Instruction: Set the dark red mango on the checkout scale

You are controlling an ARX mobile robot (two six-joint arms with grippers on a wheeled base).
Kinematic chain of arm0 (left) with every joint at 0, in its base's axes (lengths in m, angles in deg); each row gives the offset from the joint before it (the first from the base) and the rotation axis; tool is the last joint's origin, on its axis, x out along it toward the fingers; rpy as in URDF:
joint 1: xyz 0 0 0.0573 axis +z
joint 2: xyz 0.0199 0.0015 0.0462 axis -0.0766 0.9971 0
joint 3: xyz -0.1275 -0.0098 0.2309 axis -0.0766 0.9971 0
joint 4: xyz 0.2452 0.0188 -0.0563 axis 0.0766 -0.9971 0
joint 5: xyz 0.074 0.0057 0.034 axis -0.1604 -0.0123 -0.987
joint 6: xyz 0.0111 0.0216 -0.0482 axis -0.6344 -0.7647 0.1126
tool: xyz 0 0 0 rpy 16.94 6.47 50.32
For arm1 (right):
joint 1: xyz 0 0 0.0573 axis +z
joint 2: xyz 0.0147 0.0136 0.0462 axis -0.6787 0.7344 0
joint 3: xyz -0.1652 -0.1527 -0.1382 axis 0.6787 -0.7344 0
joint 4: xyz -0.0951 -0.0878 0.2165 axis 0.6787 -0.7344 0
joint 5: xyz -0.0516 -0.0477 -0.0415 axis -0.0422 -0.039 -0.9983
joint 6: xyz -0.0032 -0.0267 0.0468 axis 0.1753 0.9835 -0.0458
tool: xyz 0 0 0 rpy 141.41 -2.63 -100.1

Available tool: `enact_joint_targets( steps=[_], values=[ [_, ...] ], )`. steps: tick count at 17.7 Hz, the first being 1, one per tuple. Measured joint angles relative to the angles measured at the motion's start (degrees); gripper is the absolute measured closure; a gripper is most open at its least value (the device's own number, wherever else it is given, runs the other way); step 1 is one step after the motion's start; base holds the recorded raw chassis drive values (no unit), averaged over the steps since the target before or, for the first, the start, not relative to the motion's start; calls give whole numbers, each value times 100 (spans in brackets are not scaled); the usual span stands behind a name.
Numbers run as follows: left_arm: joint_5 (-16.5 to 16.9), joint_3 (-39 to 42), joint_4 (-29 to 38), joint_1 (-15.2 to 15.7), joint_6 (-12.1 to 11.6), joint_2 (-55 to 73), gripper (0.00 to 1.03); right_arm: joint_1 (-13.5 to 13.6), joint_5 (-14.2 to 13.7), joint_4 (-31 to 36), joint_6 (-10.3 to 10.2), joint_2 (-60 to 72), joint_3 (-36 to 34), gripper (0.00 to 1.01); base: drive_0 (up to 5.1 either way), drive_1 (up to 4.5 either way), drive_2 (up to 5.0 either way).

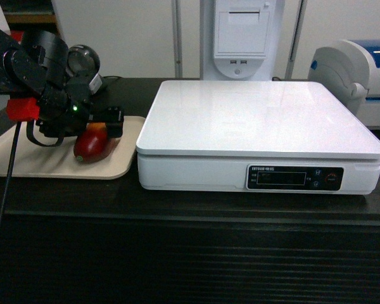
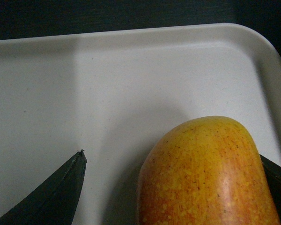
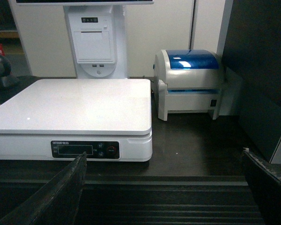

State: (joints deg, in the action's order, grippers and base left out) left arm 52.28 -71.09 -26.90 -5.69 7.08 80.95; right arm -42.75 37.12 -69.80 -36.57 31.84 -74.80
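The dark red mango (image 1: 90, 145) lies on the right part of a beige tray (image 1: 25, 158) at the left of the checkout (image 1: 190, 209). In the left wrist view the mango (image 2: 210, 173) shows its yellow-orange side. My left gripper (image 1: 100, 130) is open and low over the tray, its jaws straddling the mango (image 2: 178, 161). The right finger is close against the fruit and a gap shows by the left fingertip (image 2: 79, 157). The white scale (image 1: 259, 120) stands to the right of the tray with nothing on its platform. My right gripper (image 3: 164, 159) is open before the counter's ribbed front, holding nothing.
A white-and-blue printer (image 1: 361, 69) sits right of the scale (image 3: 70, 108). A white kiosk stand (image 1: 240, 38) rises behind the scale. A dark round device (image 1: 82, 60) stands behind the tray. A dark panel (image 3: 262, 70) closes off the far right.
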Motion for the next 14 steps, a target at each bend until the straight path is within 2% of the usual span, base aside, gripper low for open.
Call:
enact_joint_targets(
  steps=[2,5,6,11,14],
  values=[
    [39,74,68,2,-31,-35,8,0,0,0,0,0,0,3,0,0,0],
    [101,227,177,-26,-127,-136,38,0,0,0,0,0,0,3,0,0,0],
    [103,275,225,-37,-157,-166,45,0,-2,-2,0,0,0,3,0,0,0],
    [79,839,649,11,-168,-728,45,0,0,0,0,0,0,3,0,0,0],
    [92,970,885,-44,-46,-1279,46,0,-2,-2,0,0,0,3,0,0,0]
  ],
)
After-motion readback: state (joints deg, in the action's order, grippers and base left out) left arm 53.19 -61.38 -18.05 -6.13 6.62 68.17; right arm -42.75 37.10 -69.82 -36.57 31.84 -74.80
